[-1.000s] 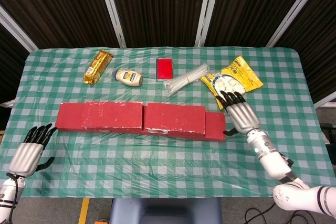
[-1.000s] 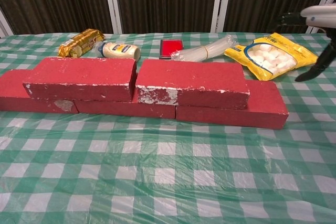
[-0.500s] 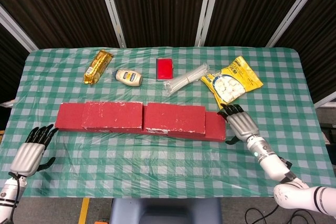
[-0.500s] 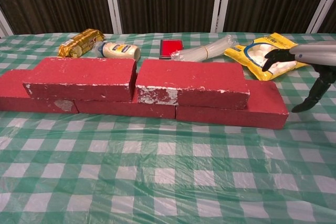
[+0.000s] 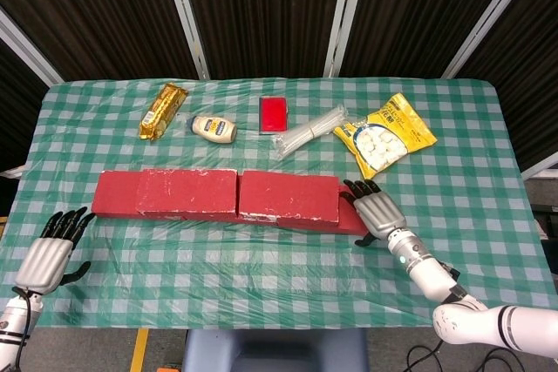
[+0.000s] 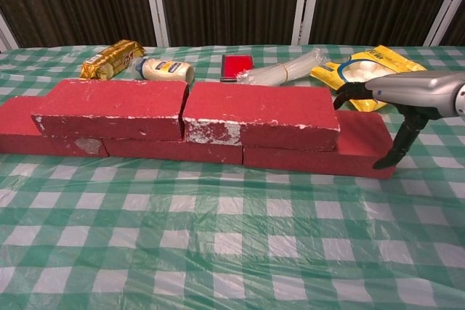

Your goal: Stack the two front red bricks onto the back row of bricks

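Two red bricks lie stacked on a lower row of red bricks: the upper left brick [image 5: 187, 192] [image 6: 109, 109] and the upper right brick [image 5: 288, 196] [image 6: 261, 114], almost end to end. The lower right brick [image 6: 352, 152] sticks out past them. My right hand [image 5: 375, 211] [image 6: 396, 96] lies flat over that end; its fingertips [image 6: 340, 98] touch the upper right brick's end, and its thumb hangs at the lower brick's front corner. It holds nothing. My left hand [image 5: 48, 250] hovers with fingers apart at the front left, away from the bricks; the chest view does not show it.
Behind the bricks lie a gold snack pack [image 5: 163, 111], a mayonnaise bottle [image 5: 214, 128], a small red box [image 5: 274, 114], a bundle of clear straws [image 5: 312, 131] and a yellow marshmallow bag [image 5: 386, 133]. The checked tablecloth [image 6: 232, 252] spreads in front.
My right hand has moved left from beside the marshmallow bag onto the lower right brick's end. The upper right brick slid slightly left, narrowing the gap. The left hand barely moved.
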### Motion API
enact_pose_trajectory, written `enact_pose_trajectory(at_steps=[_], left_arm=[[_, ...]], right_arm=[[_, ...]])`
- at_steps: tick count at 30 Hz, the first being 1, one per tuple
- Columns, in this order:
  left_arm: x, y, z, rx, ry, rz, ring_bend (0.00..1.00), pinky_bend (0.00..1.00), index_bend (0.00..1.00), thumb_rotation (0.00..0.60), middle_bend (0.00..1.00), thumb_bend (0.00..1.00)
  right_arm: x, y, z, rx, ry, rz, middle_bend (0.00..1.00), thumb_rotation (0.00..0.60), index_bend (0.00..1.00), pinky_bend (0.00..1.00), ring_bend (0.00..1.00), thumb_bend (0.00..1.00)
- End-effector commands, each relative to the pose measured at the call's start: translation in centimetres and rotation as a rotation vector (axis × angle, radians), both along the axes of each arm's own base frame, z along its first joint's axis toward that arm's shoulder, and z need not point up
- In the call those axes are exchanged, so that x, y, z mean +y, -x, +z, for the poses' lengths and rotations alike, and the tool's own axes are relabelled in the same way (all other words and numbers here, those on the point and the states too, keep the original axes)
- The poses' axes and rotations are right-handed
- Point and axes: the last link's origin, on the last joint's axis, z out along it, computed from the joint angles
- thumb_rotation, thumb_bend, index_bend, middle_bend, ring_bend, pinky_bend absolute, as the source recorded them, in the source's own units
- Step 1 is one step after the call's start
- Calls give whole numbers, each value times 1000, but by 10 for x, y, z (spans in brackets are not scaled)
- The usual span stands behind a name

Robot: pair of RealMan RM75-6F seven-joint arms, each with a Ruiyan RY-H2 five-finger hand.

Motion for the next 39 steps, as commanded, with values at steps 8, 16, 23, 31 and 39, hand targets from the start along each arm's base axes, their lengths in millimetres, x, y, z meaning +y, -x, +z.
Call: enact_pose_trajectory(at_steps=[8,16,23,31,39], left_arm=[[0,0,-1,0,4,1,0,16,0,600,0,298],[-1,1,1,0,-2,4,0,16,0,600,0,297],[-3,-1,5,2,-22,-3,0,16,0,600,0,315],[-12,-10,8,9,-66,-58,0,15,0,600,0,355],[-19,-18,3,33,-96,-101,0,15,0,600,0,356]], right_arm=[[2,-14,-13,-12,-19,19,0,600,227,54,0,45],[4,-8,-6,-1,-4,9,0,600,223,54,0,44],[33,8,35,-45,117,42,0,600,40,54,0,44],[131,82,81,-73,407,86,0,600,0,2,0,45],[156,124,96,-83,507,41,0,600,0,0,0,44]])
